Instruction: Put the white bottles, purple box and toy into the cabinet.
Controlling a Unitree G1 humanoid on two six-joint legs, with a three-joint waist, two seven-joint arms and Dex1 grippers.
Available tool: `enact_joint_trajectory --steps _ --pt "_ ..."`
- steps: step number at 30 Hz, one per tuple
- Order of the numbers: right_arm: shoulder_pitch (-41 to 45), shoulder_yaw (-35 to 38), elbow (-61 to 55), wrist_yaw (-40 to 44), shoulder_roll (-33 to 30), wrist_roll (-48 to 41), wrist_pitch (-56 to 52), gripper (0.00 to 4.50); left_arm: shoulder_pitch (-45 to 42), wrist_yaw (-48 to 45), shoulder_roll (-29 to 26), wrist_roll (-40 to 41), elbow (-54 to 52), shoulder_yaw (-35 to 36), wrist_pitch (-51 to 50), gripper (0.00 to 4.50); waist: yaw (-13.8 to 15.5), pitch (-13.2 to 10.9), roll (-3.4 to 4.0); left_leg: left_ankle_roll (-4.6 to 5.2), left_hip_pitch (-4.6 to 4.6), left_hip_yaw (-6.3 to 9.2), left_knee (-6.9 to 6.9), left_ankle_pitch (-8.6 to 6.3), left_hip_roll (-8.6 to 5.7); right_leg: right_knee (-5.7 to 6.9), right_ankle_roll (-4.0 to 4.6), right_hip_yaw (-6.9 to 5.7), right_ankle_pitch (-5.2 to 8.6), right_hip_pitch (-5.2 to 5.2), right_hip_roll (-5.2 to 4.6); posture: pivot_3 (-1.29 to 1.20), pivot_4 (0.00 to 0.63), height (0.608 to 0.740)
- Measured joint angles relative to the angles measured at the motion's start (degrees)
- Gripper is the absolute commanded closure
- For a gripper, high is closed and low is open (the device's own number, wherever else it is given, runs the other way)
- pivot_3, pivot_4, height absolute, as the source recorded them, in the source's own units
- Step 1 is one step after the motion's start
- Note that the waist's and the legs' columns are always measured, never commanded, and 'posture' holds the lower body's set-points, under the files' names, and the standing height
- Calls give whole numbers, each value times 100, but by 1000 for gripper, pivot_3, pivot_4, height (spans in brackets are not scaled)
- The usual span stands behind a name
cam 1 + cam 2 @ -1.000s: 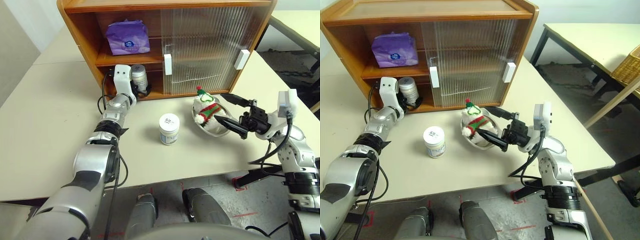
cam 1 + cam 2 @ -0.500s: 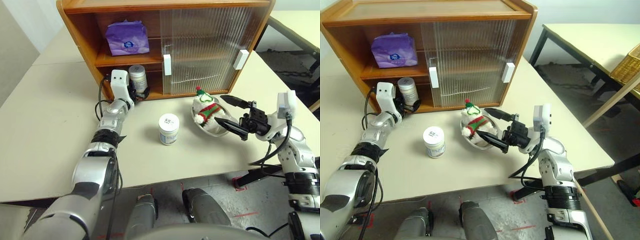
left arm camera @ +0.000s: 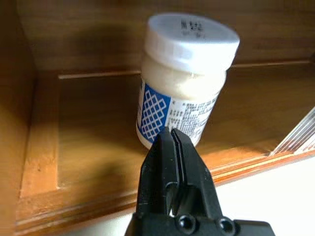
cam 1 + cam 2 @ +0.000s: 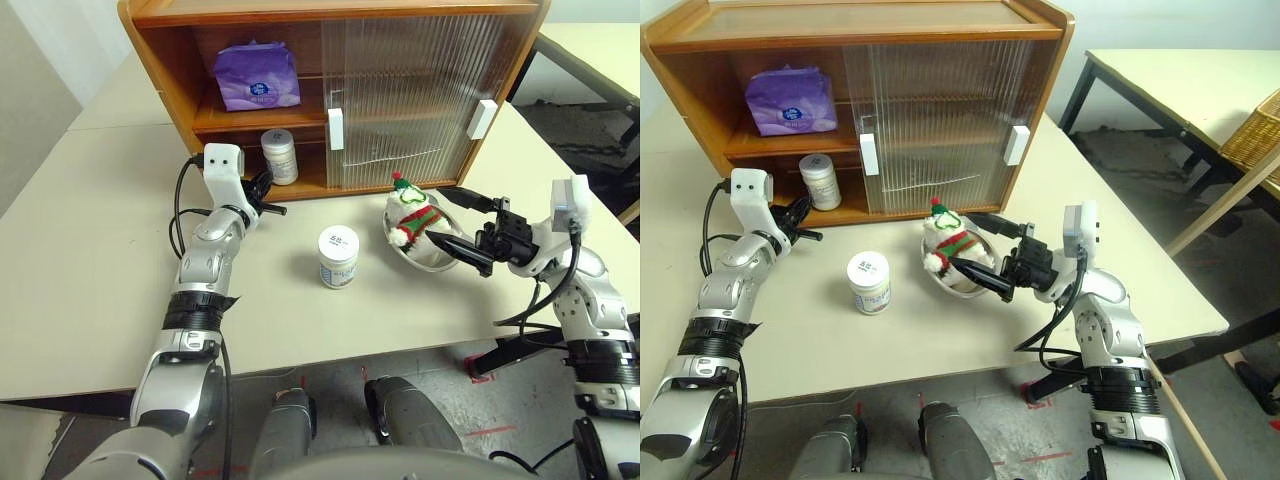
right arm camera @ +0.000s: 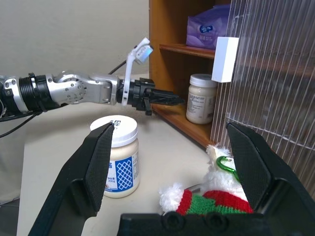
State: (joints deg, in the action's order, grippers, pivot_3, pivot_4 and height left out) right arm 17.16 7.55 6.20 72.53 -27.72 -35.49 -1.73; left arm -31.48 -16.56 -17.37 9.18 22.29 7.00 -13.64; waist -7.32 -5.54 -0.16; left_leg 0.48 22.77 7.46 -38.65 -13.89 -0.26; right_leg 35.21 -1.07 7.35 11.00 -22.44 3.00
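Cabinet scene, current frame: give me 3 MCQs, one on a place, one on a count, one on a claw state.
1. Where is the purple box?
A. upper shelf of the cabinet
B. lower shelf
C. table

2. How many white bottles stand inside the cabinet?
A. none
B. one
C. two

3. How is the left claw?
A. open
B. shut on a bottle
C. shut, holding nothing

Key: 1 A, it lies on the upper shelf. 2 B, one bottle stands on the lower shelf, the other on the table. 3 C, its fingers meet short of the shelved bottle.

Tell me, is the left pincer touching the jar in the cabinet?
Apart. The right wrist view shows the shut left pincer stopping short of the jar, with bare cabinet wood between them.
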Motion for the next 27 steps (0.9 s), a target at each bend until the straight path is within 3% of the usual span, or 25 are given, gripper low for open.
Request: enact_joint_trajectory --steps 9,27 --pt "16 -13 -36 -60 12 6 -16 0 -345 509 -67 -234 565 97 189 4475 13 1 1 -1 0 -4 -1 -1 37 0 6 -2 -4 -2 -1 -222 82 740" --pt "-55 -16 -128 -138 18 11 -31 0 -1240 665 -74 -614 2314 -16 918 4475 4 1 2 41 -4 5 -8 35 28 7 2 -9 -16 9 7 -247 76 740"
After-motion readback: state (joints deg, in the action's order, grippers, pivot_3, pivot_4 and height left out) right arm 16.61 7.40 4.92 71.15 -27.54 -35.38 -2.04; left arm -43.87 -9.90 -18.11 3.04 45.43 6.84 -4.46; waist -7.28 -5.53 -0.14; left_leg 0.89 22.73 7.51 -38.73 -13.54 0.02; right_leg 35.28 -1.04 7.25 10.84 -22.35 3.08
